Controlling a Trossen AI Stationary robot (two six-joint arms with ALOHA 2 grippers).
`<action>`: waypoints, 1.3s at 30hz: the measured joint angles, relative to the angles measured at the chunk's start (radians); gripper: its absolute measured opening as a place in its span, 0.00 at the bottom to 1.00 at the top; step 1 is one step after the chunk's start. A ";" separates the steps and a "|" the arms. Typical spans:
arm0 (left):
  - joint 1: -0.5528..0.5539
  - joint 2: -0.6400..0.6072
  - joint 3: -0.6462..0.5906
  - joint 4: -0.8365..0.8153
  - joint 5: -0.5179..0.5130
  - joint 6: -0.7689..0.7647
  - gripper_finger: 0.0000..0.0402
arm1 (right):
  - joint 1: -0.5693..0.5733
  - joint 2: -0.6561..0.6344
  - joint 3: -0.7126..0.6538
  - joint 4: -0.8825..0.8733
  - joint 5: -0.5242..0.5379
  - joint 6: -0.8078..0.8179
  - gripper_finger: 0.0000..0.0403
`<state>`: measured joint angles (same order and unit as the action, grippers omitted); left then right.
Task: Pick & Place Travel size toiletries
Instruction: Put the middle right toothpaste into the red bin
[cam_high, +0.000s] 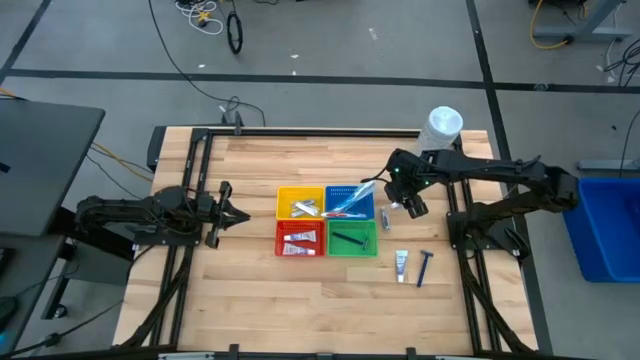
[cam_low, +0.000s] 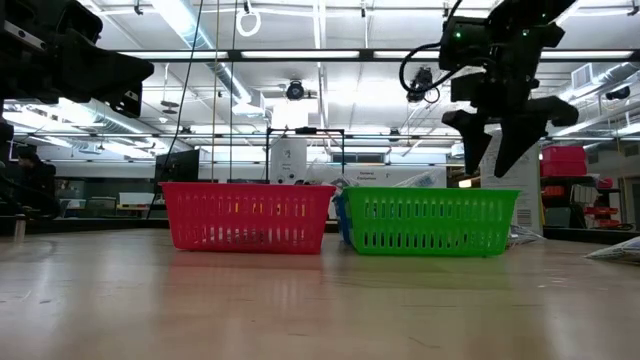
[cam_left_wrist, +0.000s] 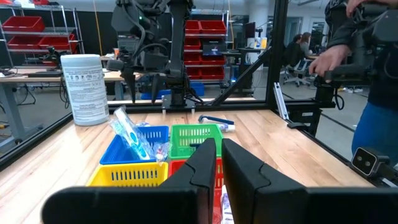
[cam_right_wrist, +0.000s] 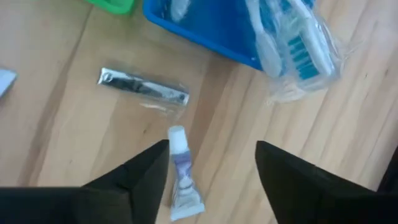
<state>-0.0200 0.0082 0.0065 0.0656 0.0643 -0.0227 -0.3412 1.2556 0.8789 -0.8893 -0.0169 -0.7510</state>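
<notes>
Four small baskets mid-table: yellow (cam_high: 300, 202), blue (cam_high: 349, 201), red (cam_high: 299, 240), green (cam_high: 352, 240). Right gripper (cam_high: 411, 205), jaws apart, hovering over a small tube (cam_right_wrist: 182, 182) beside blue basket; should descend centred, then close. Left gripper (cam_high: 226, 214), fingers together, waiting left

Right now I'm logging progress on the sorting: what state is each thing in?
Left gripper: jaws shut, empty, left of the baskets.
Right gripper: jaws open, empty, above a small tube.
Blue basket: holds wrapped toothbrushes sticking over its rim.
Green basket: holds a razor.
Silvery packet: lying on the table, unsorted.
</notes>
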 joint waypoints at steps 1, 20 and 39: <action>0.000 0.000 0.000 0.000 0.000 0.000 0.08 | 0.000 0.000 -0.009 0.016 0.000 0.000 0.62; 0.000 0.000 0.000 0.000 0.000 0.000 0.08 | 0.000 0.000 -0.196 0.193 0.023 -0.068 0.73; 0.000 0.000 0.000 0.000 0.000 0.000 0.08 | 0.000 0.134 -0.200 0.244 0.024 -0.077 0.72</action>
<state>-0.0202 0.0084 0.0064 0.0656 0.0643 -0.0225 -0.3412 1.3898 0.6792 -0.6456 0.0067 -0.8284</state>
